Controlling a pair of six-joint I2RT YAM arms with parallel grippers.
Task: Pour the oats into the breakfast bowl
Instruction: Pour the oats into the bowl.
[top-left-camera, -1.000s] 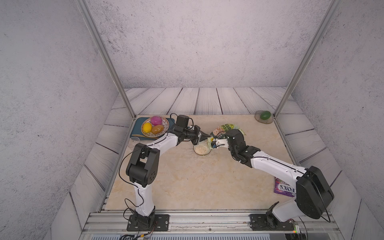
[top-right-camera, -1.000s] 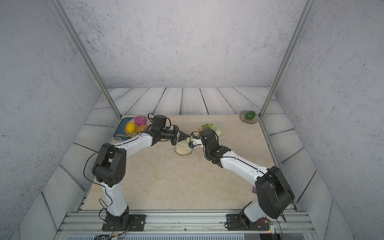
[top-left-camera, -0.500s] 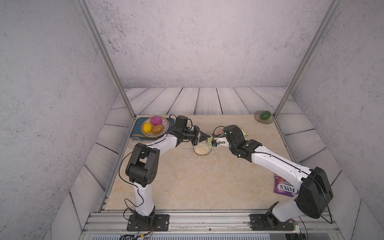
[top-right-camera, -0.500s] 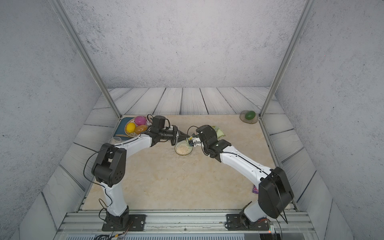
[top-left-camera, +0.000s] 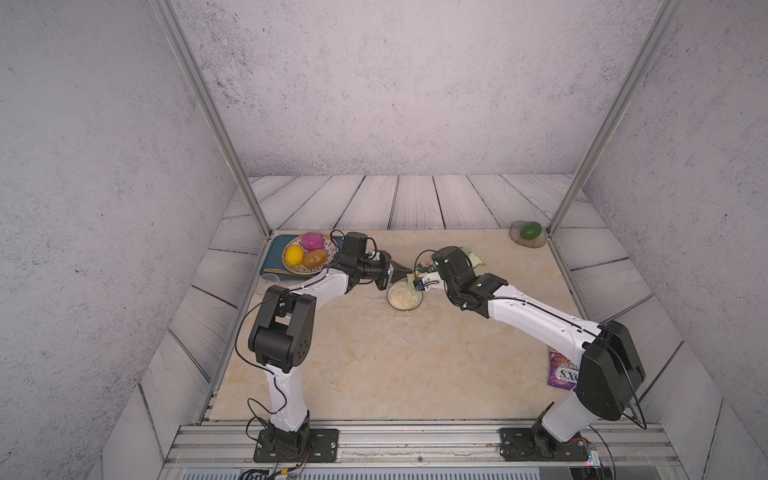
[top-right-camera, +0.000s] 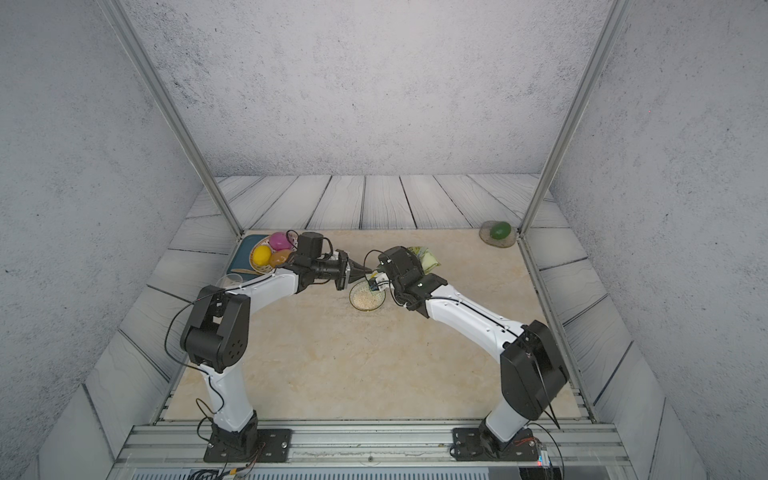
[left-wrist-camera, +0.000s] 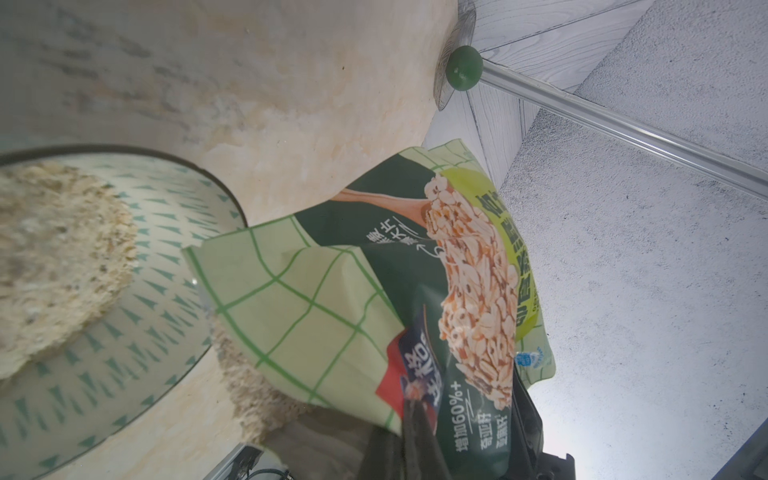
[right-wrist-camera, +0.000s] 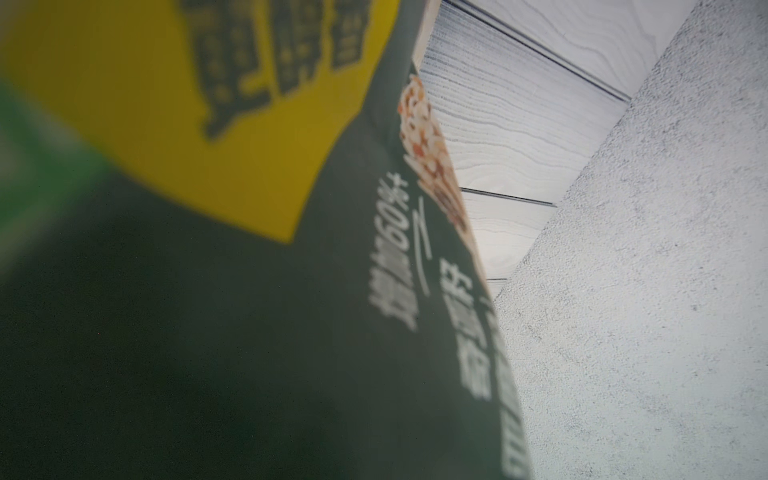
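Since a second ago the right gripper (top-left-camera: 422, 279) has rolled up and swung toward the left gripper (top-left-camera: 404, 272), which has barely shifted. The bag (top-left-camera: 471, 258) now tips more steeply and hides mostly behind the right wrist. Both grippers meet above the far rim of the bowl (top-left-camera: 405, 310), the left reaching in from the left side and the right from the right. I read the bag's long axis as lying along that same line, with its far end up behind the right wrist and its mouth down by the left fingertips. The left jaws are pressed together, and the left wrist view shows the bag's film running down between them, so I judge that they pinch its edge. The right jaws are hidden. That wrist view is filled by the bag pressed close, so I take the right gripper to be clamped on it. The bowl sits just below the mouth, a little nearer the arm bases, and already holds a mound of oats (top-left-camera: 402, 298). In the left wrist view a clump of flakes shows at the bag's lower edge, beside the rim and not over the mound. I cannot tell whether those flakes land inside. The next tip turns on bringing the mouth over the bowl's middle.
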